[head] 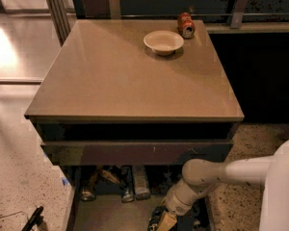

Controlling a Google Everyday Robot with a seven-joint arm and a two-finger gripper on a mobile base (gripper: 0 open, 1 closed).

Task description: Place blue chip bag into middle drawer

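Observation:
The middle drawer [111, 214] stands pulled out at the bottom of the camera view, with a grey-tan floor and dark side walls. My white arm reaches in from the right. My gripper [163, 220] is low inside the drawer at its right front, near the frame's bottom edge. A dark, shiny, wrinkled shape [155, 217] right at the gripper looks like the blue chip bag; most of it is hidden by the gripper and the frame edge.
Several cans and packets [127, 183] lie along the drawer's back. A closed dark brown drawer front [135, 153] sits above it. On the tan tabletop [120, 76] stand a cream bowl [164, 42] and a red soda can [185, 24]. A dark object [32, 219] lies on the floor at left.

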